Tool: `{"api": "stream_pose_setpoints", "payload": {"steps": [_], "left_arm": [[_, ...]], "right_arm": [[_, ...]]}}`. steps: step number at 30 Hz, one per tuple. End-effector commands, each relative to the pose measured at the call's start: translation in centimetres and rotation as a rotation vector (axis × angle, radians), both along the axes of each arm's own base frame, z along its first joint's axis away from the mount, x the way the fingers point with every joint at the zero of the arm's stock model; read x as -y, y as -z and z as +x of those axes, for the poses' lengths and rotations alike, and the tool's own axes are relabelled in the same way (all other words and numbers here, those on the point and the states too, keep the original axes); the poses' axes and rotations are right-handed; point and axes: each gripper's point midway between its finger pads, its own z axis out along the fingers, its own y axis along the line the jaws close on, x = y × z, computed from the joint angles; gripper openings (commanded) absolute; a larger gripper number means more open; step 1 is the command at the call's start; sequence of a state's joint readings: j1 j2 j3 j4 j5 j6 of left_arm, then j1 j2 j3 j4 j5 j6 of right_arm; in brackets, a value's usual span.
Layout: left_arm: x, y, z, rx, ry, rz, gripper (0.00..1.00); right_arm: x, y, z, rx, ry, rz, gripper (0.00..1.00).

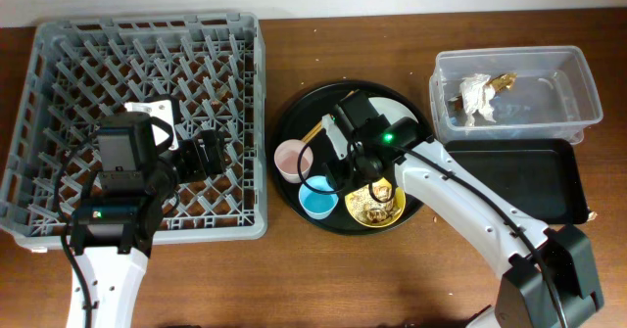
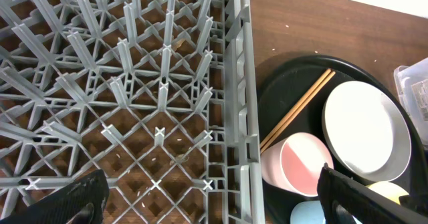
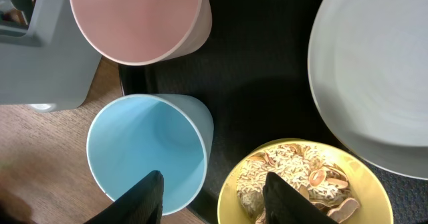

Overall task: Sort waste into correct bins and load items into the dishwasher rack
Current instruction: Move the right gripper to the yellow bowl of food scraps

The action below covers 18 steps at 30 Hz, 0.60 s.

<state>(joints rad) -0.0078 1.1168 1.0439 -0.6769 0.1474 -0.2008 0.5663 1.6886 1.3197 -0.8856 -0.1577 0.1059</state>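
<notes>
Your right gripper [image 3: 215,196] sits lower than your left one, fingers spread and holding nothing. One finger hangs over the mouth of the blue cup [image 3: 144,150] and the other over the crumbs [image 3: 287,174] in the yellow bowl [image 3: 304,184], so the jaws straddle the narrow gap where those two rims nearly meet. On the round tray [image 3: 261,83] the blue cup stands at 7 o'clock, the bowl at 5, the pink cup [image 3: 137,17] at 9 and the plate [image 3: 374,70] at 1. If the cup is your target, shift toward 9 o'clock until the outer finger clears the bowl's rim, then lower and pinch the cup's wall alone. Catching both rims would likely spill crumbs. Your left gripper [image 2: 214,200] hovers wide open and empty over the rack [image 2: 237,83], so plan the carry around it.
</notes>
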Motion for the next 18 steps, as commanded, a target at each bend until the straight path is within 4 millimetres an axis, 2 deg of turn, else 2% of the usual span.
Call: {"api": "stream_pose_setpoints", "payload": {"steps": [1, 5, 10, 12, 15, 16, 18], "left_arm": [[0.1, -0.9, 0.2, 0.026, 0.019, 0.005, 0.99], [0.1, -0.9, 0.2, 0.026, 0.019, 0.005, 0.99], [0.1, -0.9, 0.2, 0.026, 0.02, 0.005, 0.99], [0.1, -0.9, 0.2, 0.026, 0.02, 0.005, 0.99], [0.1, -0.9, 0.2, 0.026, 0.019, 0.005, 0.99], [0.1, -0.9, 0.2, 0.026, 0.019, 0.005, 0.99], [0.1, -0.9, 0.2, 0.026, 0.02, 0.005, 0.99]], "right_arm": [[0.1, -0.1, 0.2, 0.008, 0.009, -0.006, 0.5], [-0.1, -1.8, 0.3, 0.027, 0.006, 0.014, 0.49], [-0.3, -1.9, 0.5, 0.038, 0.003, 0.021, 0.49], [-1.2, -2.4, 0.1, 0.023, -0.042, 0.07, 0.49], [-1.7, -4.4, -0.1, 0.064, -0.077, 0.115, 0.49], [-1.5, -4.5, -0.4, 0.055, -0.074, 0.111, 0.49], [-1.1, -3.4, -0.9, 0.023, -0.07, 0.081, 0.49]]}}
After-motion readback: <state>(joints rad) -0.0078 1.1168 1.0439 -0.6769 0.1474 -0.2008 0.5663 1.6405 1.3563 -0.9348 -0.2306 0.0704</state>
